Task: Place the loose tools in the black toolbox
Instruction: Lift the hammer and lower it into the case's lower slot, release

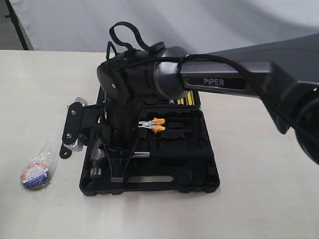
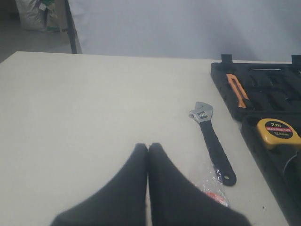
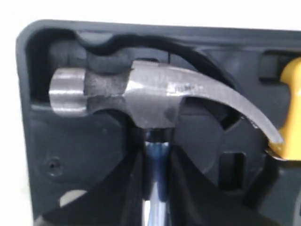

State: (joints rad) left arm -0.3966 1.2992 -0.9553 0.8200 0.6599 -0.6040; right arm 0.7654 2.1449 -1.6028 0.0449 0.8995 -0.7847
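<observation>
Black toolbox (image 1: 199, 175) holds pliers (image 1: 154, 124), tape measure (image 2: 278, 132) and hammer (image 3: 155, 96)

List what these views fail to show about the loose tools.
- Hammer handle: in the right wrist view it is cut off at the frame edge, between the fingers of the right end effector. In the exterior view the right arm covers part of it.
- Wrench: in the exterior view it is mostly behind that arm.
- Tape roll: its label print is too small in the exterior view. In the left wrist view it is mostly behind the left end effector.

Robotics lab set-up: wide cream table (image 1: 259, 199), hung pale cloth backdrop (image 1: 199, 20), and a grey jointed arm (image 1: 259, 69) marked PIPER, cables (image 1: 117, 29) exposed.
</observation>
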